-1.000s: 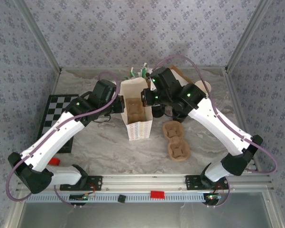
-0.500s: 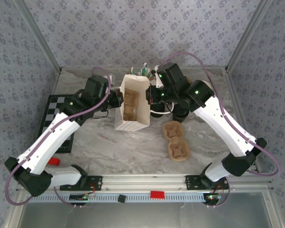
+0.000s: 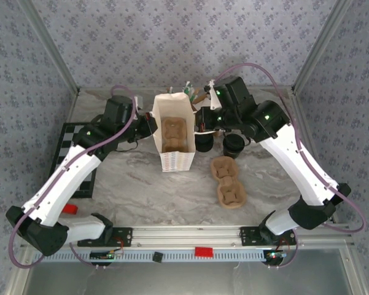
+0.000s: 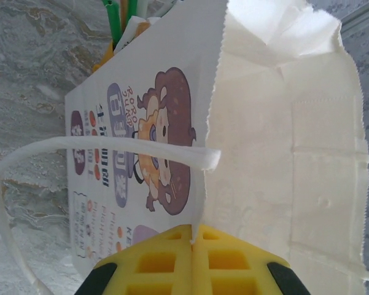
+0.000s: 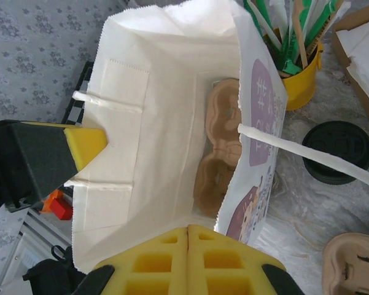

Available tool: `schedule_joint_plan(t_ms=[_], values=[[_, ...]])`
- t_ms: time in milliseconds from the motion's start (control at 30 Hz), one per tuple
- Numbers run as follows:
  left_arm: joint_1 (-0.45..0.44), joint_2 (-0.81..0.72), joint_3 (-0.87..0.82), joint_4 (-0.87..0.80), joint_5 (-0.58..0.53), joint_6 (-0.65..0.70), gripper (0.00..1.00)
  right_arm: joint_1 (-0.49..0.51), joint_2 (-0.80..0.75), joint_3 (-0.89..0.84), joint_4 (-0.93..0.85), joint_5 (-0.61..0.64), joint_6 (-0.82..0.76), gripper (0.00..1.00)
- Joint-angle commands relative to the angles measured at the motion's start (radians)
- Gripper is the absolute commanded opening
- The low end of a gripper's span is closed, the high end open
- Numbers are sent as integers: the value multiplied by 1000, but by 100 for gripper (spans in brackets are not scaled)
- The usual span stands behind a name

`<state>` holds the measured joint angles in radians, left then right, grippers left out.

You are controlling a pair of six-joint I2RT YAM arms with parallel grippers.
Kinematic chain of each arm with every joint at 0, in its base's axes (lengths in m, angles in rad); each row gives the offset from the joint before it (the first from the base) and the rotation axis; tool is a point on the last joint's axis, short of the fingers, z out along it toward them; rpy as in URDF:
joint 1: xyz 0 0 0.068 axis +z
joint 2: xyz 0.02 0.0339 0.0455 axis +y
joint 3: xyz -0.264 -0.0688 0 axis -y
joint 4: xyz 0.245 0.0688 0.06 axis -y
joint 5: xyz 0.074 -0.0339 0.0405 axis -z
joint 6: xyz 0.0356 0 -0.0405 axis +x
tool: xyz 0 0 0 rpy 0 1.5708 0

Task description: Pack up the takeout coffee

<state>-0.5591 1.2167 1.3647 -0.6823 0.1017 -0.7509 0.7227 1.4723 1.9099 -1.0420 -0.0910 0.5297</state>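
Note:
A white paper bag (image 3: 175, 161) with a cartoon print stands open at mid-table. A brown pulp cup carrier (image 3: 174, 132) lies inside it, also seen from the right wrist (image 5: 224, 147). My left gripper (image 3: 151, 125) is shut on the bag's left rim (image 4: 195, 236). On the opposite rim my right gripper (image 3: 197, 120) is shut (image 5: 188, 228). Between them the mouth is held wide. Two black-lidded coffee cups (image 3: 204, 142) (image 3: 233, 144) stand just right of the bag. A second pulp carrier (image 3: 227, 181) lies on the table in front of them.
A yellow cup of straws and stirrers (image 5: 301, 80) stands behind the bag. A cardboard box (image 5: 362, 43) sits at the back right. A checkerboard (image 3: 70, 153) lies at the left, with a small red block (image 3: 70, 209) near its front corner.
Both grippers, still shut on the rims, have shifted the bag slightly away from the near edge. The bag tilted on the way and now stands upright with its mouth spread wider.

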Motion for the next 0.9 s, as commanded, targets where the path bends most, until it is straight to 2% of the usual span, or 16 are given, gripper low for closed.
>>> schedule_joint_plan(t_ms=[0, 333, 367, 433, 567, 867], values=[[29, -33, -40, 37, 57, -47, 0, -19, -29, 31, -56, -16, -19, 5], [56, -22, -78, 14, 70, -46, 0, -57, -41, 18, -91, -30, -16, 6], [60, -24, -75, 9, 67, -44, 5, -60, -42, 18, -94, -30, -17, 6], [66, -25, -67, -28, 62, -41, 20, -66, -42, 24, -107, -36, -18, 7], [72, -24, -40, -86, 44, -28, 36, -76, -43, 37, -136, -40, -25, 9], [70, -8, 33, -213, 36, 1, 45, -106, -43, 68, -214, -45, -50, 12]])
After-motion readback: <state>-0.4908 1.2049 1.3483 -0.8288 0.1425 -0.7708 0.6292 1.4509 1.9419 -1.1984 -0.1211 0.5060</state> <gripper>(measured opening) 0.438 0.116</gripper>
